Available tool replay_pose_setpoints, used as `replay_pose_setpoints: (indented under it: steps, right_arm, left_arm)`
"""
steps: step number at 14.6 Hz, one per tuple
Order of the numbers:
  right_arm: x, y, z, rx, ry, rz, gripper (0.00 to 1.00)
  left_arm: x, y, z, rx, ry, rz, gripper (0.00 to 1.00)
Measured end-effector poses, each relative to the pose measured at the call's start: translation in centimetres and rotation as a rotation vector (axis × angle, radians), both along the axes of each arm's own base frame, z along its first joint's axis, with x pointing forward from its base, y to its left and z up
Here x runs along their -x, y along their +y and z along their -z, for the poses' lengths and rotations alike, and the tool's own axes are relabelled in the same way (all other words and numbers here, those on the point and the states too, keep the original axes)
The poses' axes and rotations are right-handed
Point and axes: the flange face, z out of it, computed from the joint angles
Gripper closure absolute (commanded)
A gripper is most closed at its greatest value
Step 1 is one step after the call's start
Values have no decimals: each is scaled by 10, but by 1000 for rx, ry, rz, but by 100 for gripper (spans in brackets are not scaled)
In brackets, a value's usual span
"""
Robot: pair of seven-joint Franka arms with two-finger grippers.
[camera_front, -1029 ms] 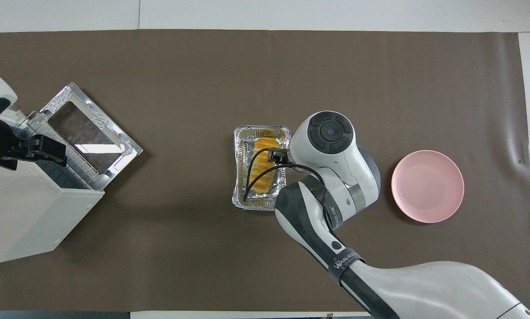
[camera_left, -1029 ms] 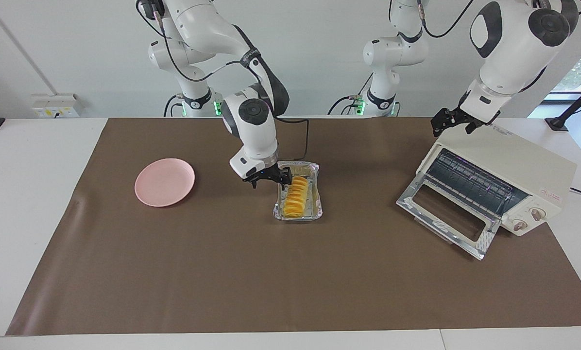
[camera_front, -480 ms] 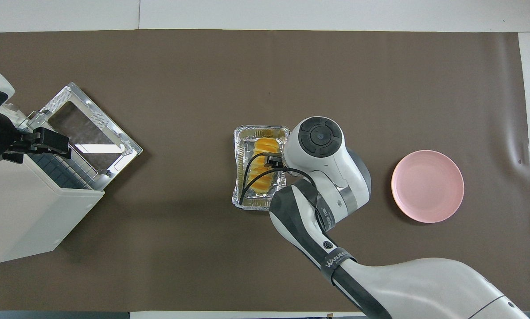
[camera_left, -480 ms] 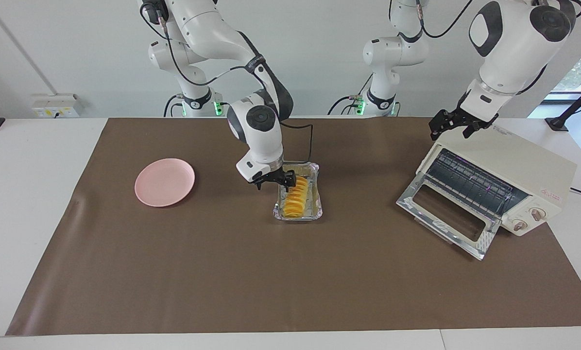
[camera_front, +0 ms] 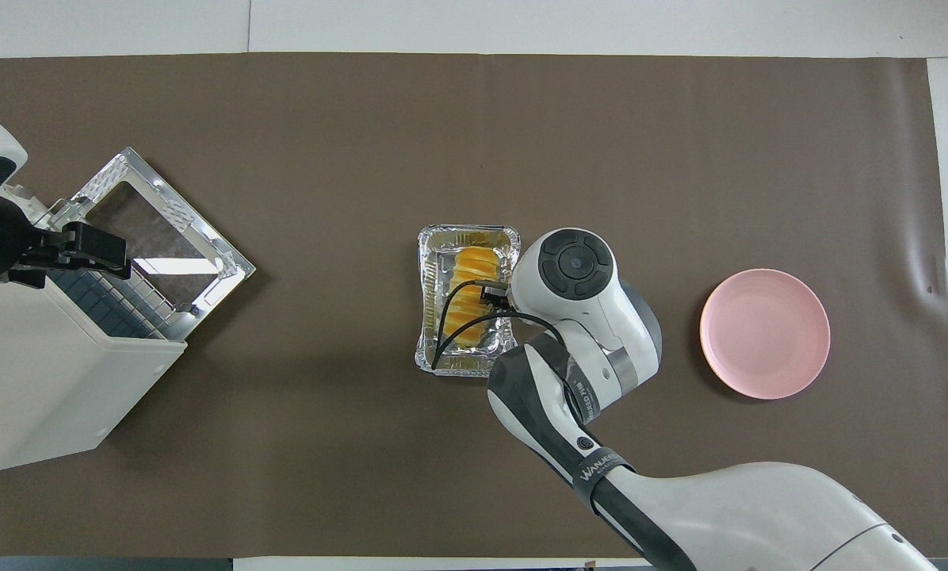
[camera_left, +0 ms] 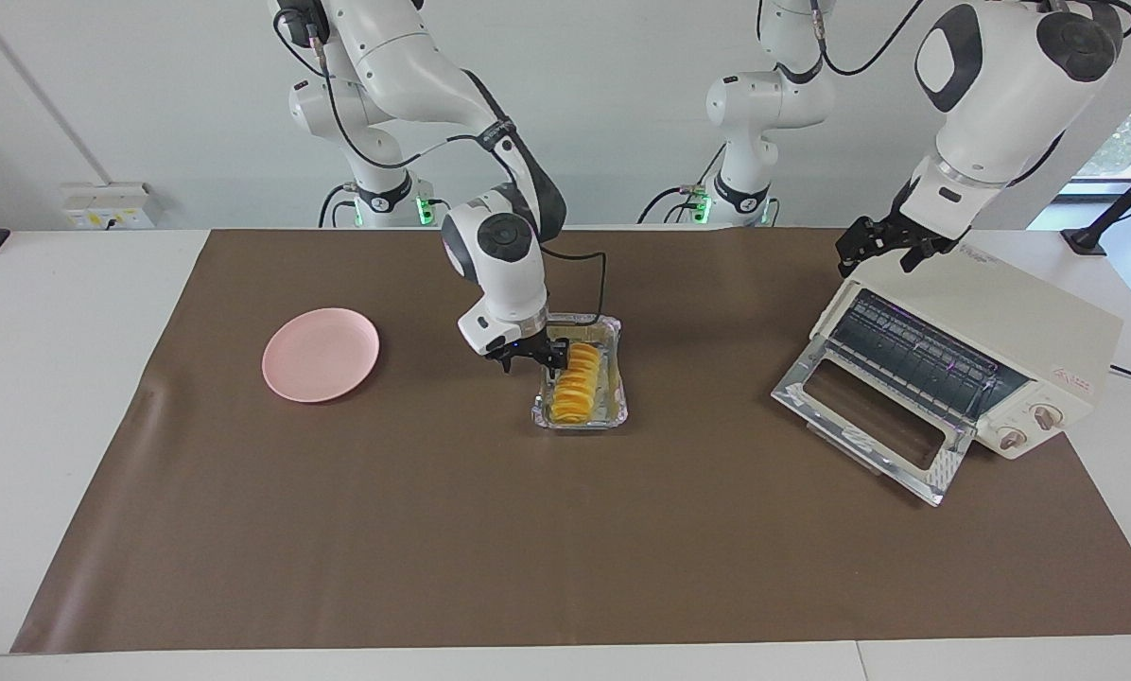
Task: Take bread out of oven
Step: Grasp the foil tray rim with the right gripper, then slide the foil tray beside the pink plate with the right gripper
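Seen from across the tabletop (camera_left: 565, 530), the bread (camera_left: 577, 382) lay in a foil tray (camera_left: 613, 409) at mid-table, outside the oven (camera_left: 1000, 331), whose door hung open. The right gripper (camera_left: 530, 357) hovered at the loaf's robot-side end, fingers spread partway; whether they touched it could not be told. The left gripper (camera_left: 882, 248) hung over the oven's top, fingers wide. From overhead, the right arm hid its gripper; a pink plate (camera_front: 764, 333) sat beside it.

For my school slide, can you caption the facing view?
Right end effector reaches bread in foil tray; oven open.
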Motion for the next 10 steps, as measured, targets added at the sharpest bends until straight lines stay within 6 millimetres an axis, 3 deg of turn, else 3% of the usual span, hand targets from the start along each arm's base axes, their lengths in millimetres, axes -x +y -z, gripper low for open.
replay_pose_setpoints:
  steps: [10]
  right_arm:
    - [-5, -3, -9, -11, -26, -17, 100]
  left_arm:
    - [-5, -2, 11, 0, 20, 3, 0]
